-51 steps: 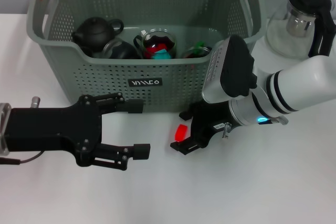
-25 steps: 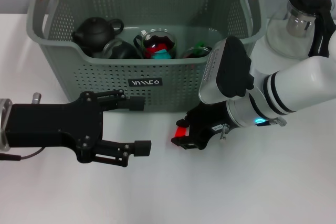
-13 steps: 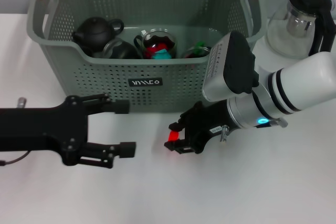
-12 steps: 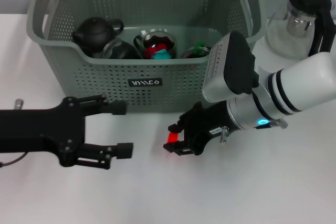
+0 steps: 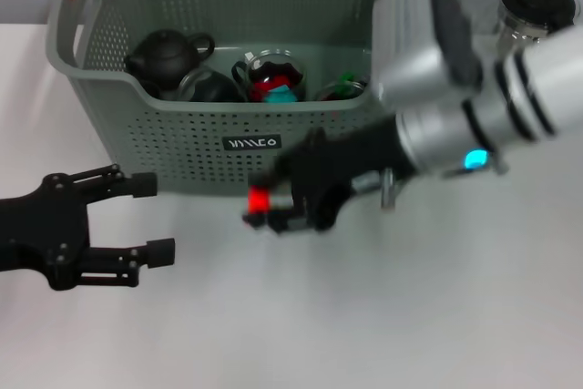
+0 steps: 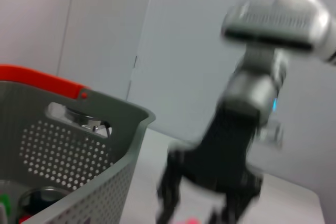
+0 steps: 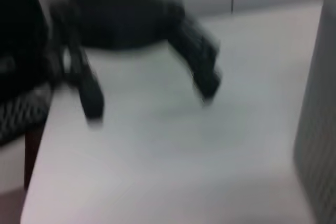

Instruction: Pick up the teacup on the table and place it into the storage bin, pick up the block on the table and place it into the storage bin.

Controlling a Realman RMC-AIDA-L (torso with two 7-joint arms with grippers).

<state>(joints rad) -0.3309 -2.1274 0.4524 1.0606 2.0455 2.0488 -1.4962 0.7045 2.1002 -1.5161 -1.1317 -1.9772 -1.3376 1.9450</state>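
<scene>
The storage bin (image 5: 182, 138) is a grey-green perforated basket with orange handle ends at the back of the table. It holds a black teapot (image 5: 164, 54), a glass teacup (image 5: 273, 70) and small coloured blocks. My right gripper (image 5: 268, 201) is shut on a small red block (image 5: 258, 199) and holds it in front of the bin's front wall, below its rim. My left gripper (image 5: 155, 218) is open and empty at the front left. In the left wrist view the bin (image 6: 79, 145) is beside the right gripper (image 6: 210, 203).
A glass teapot with a black lid (image 5: 536, 2) stands at the back right, beside the bin. The white table (image 5: 364, 316) lies bare in front. The right wrist view shows the left gripper's black fingers (image 7: 205, 77) and the bin wall (image 7: 321, 129).
My right gripper closed on the red block and carried it to the left and up off the table. My left gripper drew back to the left, staying open.
</scene>
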